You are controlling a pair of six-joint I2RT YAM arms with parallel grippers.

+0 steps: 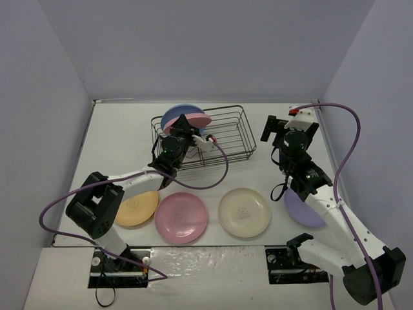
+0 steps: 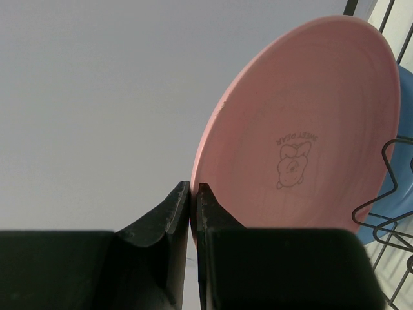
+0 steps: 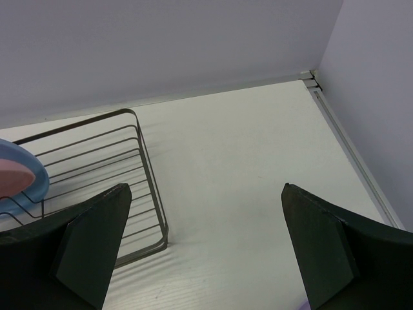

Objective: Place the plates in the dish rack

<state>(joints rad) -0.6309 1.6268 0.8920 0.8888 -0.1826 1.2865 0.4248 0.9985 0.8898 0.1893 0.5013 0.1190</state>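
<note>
The black wire dish rack stands at the back middle. A blue plate stands on edge in its left end. My left gripper is shut on the rim of a pink plate and holds it nearly upright over the rack's left end, close against the blue plate. The left wrist view shows the pink plate, the blue plate behind it and the gripper pinching the rim. My right gripper is open and empty to the right of the rack, as the right wrist view also shows.
On the table in front lie a yellow-orange plate, a second pink plate, a cream plate and a purple plate partly under my right arm. The rack's right end holds no plates. Walls close in left, back and right.
</note>
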